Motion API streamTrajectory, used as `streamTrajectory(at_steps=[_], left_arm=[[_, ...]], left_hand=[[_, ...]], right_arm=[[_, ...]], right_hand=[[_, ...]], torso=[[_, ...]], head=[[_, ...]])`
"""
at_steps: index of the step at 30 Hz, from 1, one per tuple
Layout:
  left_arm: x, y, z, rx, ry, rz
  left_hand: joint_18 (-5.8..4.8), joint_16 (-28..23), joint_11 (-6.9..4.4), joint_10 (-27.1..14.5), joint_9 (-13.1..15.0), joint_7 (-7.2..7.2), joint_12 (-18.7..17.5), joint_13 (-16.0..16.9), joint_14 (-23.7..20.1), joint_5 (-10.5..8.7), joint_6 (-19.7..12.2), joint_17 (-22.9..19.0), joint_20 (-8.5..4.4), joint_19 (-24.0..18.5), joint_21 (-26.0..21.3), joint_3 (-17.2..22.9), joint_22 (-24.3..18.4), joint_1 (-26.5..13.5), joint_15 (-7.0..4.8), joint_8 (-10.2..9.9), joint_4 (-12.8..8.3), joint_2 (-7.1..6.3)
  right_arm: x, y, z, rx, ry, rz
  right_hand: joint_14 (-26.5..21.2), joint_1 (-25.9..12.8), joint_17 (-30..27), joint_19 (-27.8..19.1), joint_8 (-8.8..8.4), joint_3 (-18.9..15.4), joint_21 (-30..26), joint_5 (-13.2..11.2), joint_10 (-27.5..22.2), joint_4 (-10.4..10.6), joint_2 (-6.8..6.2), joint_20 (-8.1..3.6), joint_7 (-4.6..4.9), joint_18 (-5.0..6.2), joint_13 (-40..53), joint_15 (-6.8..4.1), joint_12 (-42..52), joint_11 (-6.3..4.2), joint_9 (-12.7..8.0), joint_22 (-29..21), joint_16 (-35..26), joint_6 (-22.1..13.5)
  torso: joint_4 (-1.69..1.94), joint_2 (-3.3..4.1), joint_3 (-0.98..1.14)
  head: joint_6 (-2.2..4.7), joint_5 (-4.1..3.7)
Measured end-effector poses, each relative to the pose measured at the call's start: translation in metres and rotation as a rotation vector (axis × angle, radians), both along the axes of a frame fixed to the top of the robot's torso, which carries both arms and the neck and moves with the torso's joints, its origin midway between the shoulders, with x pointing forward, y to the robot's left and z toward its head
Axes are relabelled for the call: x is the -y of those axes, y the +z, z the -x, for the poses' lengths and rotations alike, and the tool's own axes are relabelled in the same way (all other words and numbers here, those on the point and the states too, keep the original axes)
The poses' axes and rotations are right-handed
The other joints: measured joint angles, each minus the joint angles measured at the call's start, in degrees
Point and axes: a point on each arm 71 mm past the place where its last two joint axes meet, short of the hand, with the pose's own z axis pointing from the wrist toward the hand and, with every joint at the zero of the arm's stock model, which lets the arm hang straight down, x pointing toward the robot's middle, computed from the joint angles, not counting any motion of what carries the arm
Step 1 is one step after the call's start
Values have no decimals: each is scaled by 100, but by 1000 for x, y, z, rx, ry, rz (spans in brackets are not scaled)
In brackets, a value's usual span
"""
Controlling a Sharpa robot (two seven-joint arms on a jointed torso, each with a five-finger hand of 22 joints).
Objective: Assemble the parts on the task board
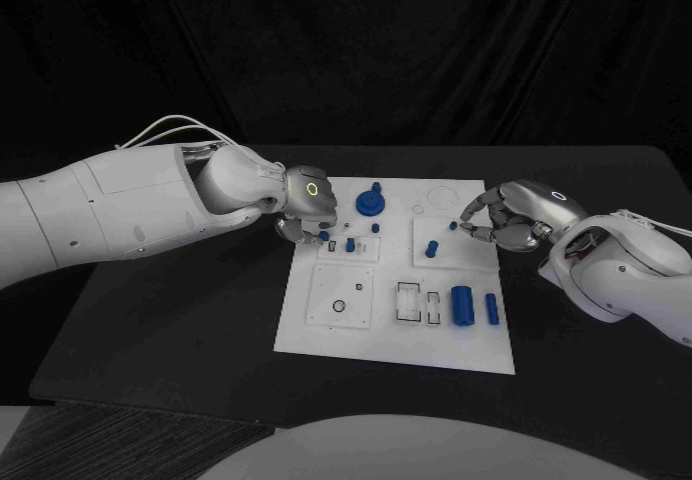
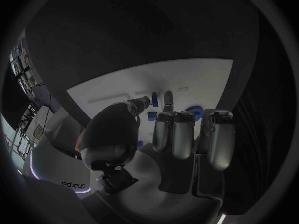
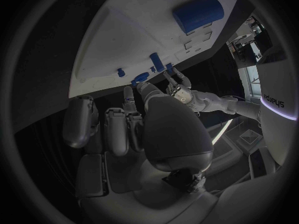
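The white task board [image 1: 332, 335] lies in the middle of the black table. My left hand [image 1: 306, 205] hovers over the board's far left corner, fingers pointing down. Its thumb and a finger pinch a small blue part [image 2: 154, 97], seen under the fingertips [image 1: 323, 236]. Beside it stand another small blue peg [image 1: 353, 243] and a round blue part with a knob [image 1: 374, 203]. My right hand [image 1: 505, 215] is over the far right edge, fingers curled toward a small blue piece [image 1: 451, 226]; whether it touches the piece is unclear. A blue peg [image 1: 433, 248] stands just below.
A thick blue cylinder [image 1: 463, 305] and a slimmer blue one [image 1: 492, 309] lie in the board's near right part, next to white slots [image 1: 411, 300]. A ring mark [image 1: 339, 305] sits in the near left square. Bare black table surrounds the board.
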Motion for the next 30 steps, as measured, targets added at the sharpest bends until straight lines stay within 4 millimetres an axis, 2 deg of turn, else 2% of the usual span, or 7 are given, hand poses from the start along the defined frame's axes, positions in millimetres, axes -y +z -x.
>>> streamTrajectory(at_steps=[6, 9, 15, 18, 20, 27, 30], left_arm=[[2, 0, 0, -2, 1, 3], [3, 0, -1, -3, 1, 5], [4, 0, -1, -6, 2, 8], [4, 0, -1, -7, 4, 9], [4, 0, -1, -8, 4, 9], [5, 0, -1, -11, 6, 8], [5, 0, -1, -13, 6, 8]], left_hand=[[0, 0, 0, 0, 78, 0, 0, 0, 0, 1, 0, 0, 0, 0, 0, 0, 0, -1, 0, 6, -1, 1], [0, 0, 0, 0, 172, -9, 0, 0, 0, 1, 113, 0, 0, 0, 0, 0, 0, -64, 0, 123, -1, 64], [0, 0, 0, 0, 511, -31, 0, 0, 0, 35, 134, 0, 47, -47, 0, 142, 0, -67, 0, 413, -143, 68], [0, 0, 0, 0, 661, -31, 0, 0, 0, 194, 133, 0, 47, -47, 0, 142, 0, -66, 0, 490, -144, 69], [0, 0, 0, 0, 695, -31, 0, 0, 0, 232, 133, 0, 47, -47, 0, 300, 0, -66, 0, 522, -301, 69], [0, 0, -28, -28, 906, -71, 0, 0, 0, 435, 173, 0, 47, -47, 0, 300, 0, -9, 0, 680, -304, 125], [0, 0, -28, -28, 932, -71, 0, 0, 0, 500, 174, 0, 47, -47, 0, 449, 0, 13, 0, 745, -453, 147]], right_arm=[[0, 0, 0, 0, 0, 0], [0, 0, 0, 0, 0, 0], [0, 0, 0, 0, 0, 0], [0, 0, 0, 0, 0, 0], [0, 0, 0, 0, 0, 0], [0, 0, 0, 0, 0, 0], [0, 0, 0, 0, 0, 0]], right_hand=[[0, 0, 0, 0, 0, 0, 0, 0, 0, 0, 0, 0, 0, 0, 0, 0, 0, 0, 0, 0, 0, 0], [0, 0, 0, 0, 0, 0, 0, 0, 0, 0, 0, 0, 0, 0, 0, 0, 0, 0, 0, 0, 0, 0], [0, 0, 0, 0, 0, 0, 0, 0, 0, 0, 0, 0, 0, 0, 0, 0, 0, 0, 0, 0, 0, 0], [0, 0, 0, 0, 0, 0, 0, 0, 0, 0, 0, 0, 0, 0, 0, 0, 0, 0, 0, 0, 0, 0], [0, 0, 0, 0, 0, 0, 0, 0, 0, 0, 0, 0, 0, 0, 0, 0, 0, 0, 0, 0, 0, 0], [0, 0, 0, 0, 0, 0, 0, 0, 0, 0, 0, 0, 0, 0, 0, 0, 0, 0, 0, 0, 0, 0], [0, 0, 0, 0, 0, 0, 0, 0, 0, 0, 0, 0, 0, 0, 0, 0, 0, 0, 0, 0, 0, 0]], torso=[[-1, 0, 0], [-2, 0, 0], [-1, -1, 1], [-1, 0, 1], [0, 0, 1], [1, 0, 2], [2, -1, 2]], head=[[0, -6], [0, -9], [0, -12], [0, -13], [0, -10], [0, -9], [0, -9]])
